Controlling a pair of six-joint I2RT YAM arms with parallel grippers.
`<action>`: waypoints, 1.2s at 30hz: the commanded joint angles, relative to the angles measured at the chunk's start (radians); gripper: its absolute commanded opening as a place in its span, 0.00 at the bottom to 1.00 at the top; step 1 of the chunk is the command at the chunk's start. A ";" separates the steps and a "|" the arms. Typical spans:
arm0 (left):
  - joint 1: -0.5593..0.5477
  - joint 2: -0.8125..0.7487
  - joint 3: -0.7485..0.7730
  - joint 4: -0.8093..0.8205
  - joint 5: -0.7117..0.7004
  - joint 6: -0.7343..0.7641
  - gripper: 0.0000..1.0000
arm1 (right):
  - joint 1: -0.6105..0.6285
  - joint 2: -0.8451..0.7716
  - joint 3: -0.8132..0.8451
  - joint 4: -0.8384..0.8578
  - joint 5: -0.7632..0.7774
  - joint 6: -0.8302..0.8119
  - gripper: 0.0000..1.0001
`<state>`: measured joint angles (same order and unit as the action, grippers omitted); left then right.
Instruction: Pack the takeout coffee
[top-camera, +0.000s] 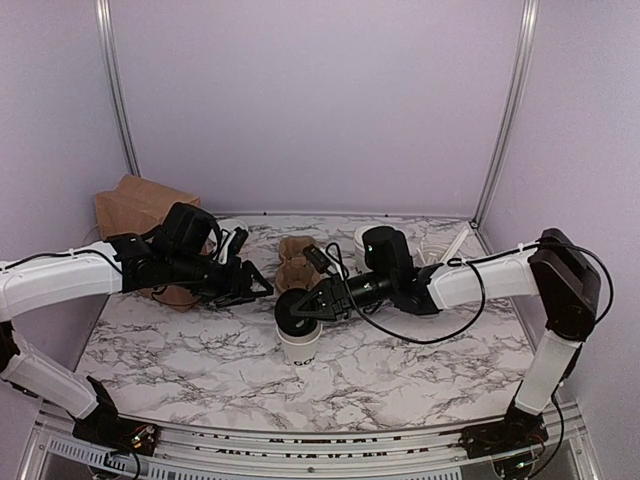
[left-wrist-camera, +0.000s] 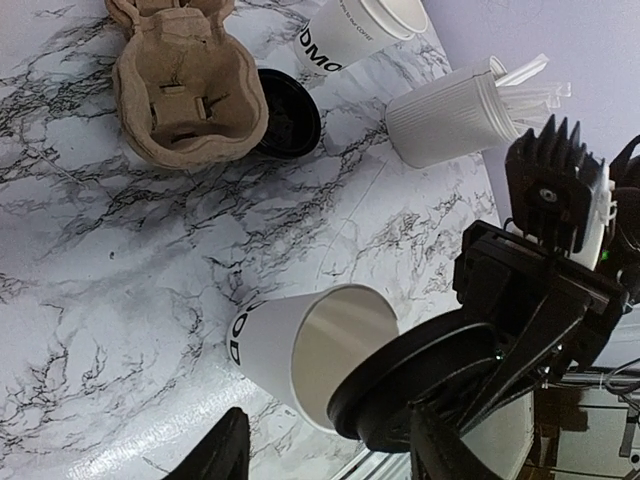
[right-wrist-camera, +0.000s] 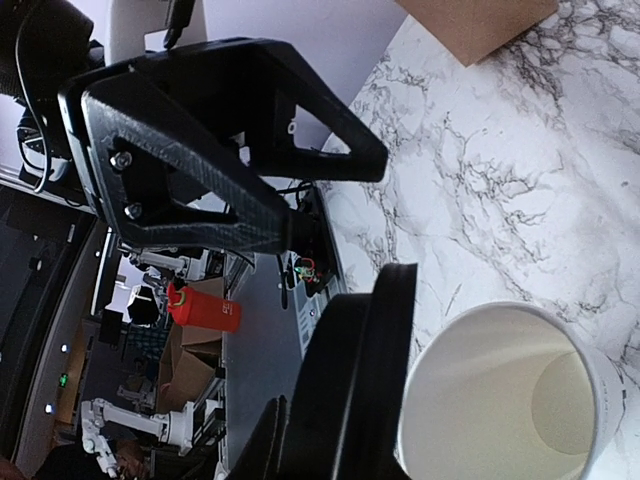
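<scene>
The takeout coffee cup (top-camera: 298, 347), white with dark lettering, stands upright and lidless near the table's middle front. It also shows in the left wrist view (left-wrist-camera: 275, 345) and the right wrist view (right-wrist-camera: 510, 400), and looks empty. My right gripper (top-camera: 302, 308) is shut on the round black lid (top-camera: 293, 312) and holds it tilted at the cup's rim. The lid shows in the left wrist view (left-wrist-camera: 425, 385) and edge-on in the right wrist view (right-wrist-camera: 350, 390). My left gripper (top-camera: 257, 288) is open and empty, just left of the cup and apart from it.
A brown pulp cup carrier (top-camera: 295, 260) lies behind the cup, with a second black lid (left-wrist-camera: 290, 110) beside it. Stacked lidless cups (left-wrist-camera: 355, 35) and a ribbed white cylinder with utensils (left-wrist-camera: 450, 115) stand at the back right. A brown paper bag (top-camera: 135, 205) is at the back left.
</scene>
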<state>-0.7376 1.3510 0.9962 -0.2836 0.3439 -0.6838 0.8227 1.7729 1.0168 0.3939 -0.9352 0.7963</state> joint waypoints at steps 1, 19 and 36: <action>-0.013 -0.030 -0.027 0.053 0.013 -0.018 0.55 | -0.017 0.024 -0.007 0.048 -0.011 0.040 0.16; -0.053 0.048 -0.049 0.081 0.017 -0.017 0.55 | -0.029 0.051 -0.046 0.165 -0.039 0.146 0.16; -0.073 0.091 -0.044 0.083 -0.020 -0.011 0.55 | -0.034 0.046 -0.053 0.092 -0.024 0.112 0.18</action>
<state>-0.8036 1.4288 0.9573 -0.2260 0.3412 -0.6998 0.7990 1.8198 0.9493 0.5335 -0.9668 0.9455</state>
